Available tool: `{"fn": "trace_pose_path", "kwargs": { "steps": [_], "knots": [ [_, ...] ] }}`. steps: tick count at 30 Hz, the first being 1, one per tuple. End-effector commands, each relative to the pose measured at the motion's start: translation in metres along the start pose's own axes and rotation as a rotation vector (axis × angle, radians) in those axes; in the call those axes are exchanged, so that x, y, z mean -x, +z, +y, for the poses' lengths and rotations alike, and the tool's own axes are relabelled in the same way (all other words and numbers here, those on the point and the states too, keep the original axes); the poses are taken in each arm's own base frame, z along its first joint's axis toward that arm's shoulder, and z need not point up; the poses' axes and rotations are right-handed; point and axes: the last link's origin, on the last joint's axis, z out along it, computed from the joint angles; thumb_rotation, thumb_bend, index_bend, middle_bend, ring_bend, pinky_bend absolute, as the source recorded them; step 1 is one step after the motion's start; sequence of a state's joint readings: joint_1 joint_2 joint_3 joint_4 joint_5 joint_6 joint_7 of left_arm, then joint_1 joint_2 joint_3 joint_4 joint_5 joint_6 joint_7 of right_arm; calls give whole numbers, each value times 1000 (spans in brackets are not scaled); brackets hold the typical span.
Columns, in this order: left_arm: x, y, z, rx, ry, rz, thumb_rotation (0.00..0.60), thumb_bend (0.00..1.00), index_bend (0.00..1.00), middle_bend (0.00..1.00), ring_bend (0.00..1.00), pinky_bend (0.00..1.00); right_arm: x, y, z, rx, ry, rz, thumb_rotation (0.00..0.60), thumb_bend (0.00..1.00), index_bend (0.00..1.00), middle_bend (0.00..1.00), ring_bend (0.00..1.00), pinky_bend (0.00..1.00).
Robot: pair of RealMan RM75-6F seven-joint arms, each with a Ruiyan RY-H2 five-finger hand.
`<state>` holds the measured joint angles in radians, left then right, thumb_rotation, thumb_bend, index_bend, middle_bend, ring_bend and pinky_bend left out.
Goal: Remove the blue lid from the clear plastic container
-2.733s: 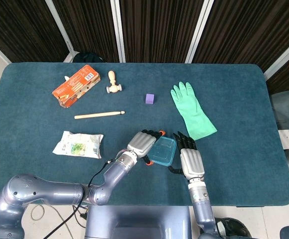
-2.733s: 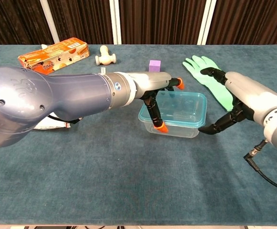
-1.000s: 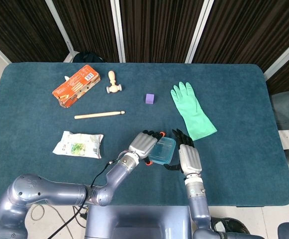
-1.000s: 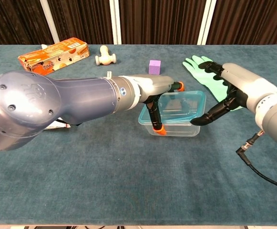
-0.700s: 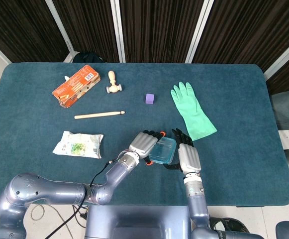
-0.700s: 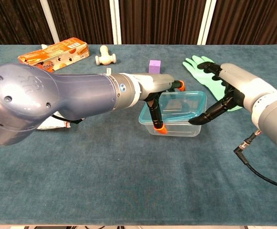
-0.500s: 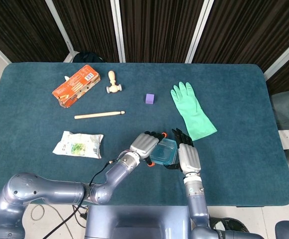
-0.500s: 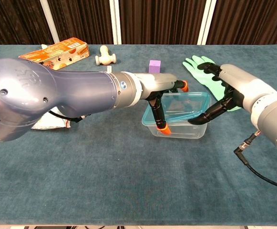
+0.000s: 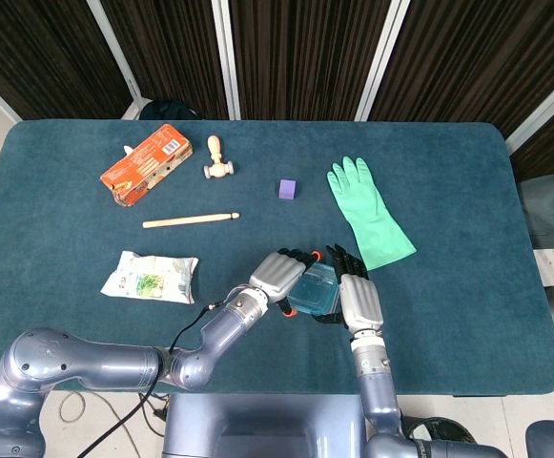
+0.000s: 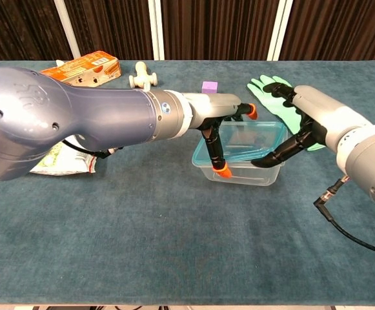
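Clear, rounded-corner box (image 10: 242, 169) on teal felt, between both hands; left hand (image 10: 221, 126) grips its left wall; right hand (image 10: 298, 132), fingers curled, is at the right edge of the thin blue lid, tilted; glove (image 10: 284, 103) just behind.

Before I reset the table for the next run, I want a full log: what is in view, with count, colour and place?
Container: one, clear plastic, near middle of the table, between the hands.
Lid: one, blue, on the container, tilted.
Glove: one, green, right of centre, lying flat.
Cube: one, purple, left of the glove.
Stick: one, pale wood, left of centre.
Wooden knob piece: one, pale, far left area.
Box: one, orange, far left.
Packet: one, white and green, near left.
Left hand: one, grey with orange fingertips, grips the container's left side.
Right hand: one, grey and black, fingers at the lid's right edge.
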<state>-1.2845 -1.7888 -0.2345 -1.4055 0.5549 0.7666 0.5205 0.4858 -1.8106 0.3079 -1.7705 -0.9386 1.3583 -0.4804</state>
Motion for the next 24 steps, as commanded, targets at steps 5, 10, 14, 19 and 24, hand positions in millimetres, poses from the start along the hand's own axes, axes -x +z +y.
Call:
{"fn": "trace_pose_path", "kwargs": {
  "steps": [5,10,14,19,24],
  "knots": [
    [1,0,1,3,-1,7,600,106,48,145,81,256,-1,1,-2,-9,-4,3,600,238,0,0,0,0],
    [3,0,0,0,-2,2,600,90,30,130,81,256,-2,4,-5,-19,-9,8,600,238,0,0,0,0],
    [5,0,-1,-1,-2,-2,600,90,19,127,81,257,-3,6,-10,-29,-11,12,600,238,0,0,0,0],
    [7,0,-2,-2,0,-6,600,90,15,126,81,261,-4,8,-18,-45,-5,16,600,238,0,0,0,0],
    [3,0,-2,0,-10,10,600,90,11,123,81,257,-6,9,-22,-53,-15,18,600,238,17,5,0,0]
  ]
}}
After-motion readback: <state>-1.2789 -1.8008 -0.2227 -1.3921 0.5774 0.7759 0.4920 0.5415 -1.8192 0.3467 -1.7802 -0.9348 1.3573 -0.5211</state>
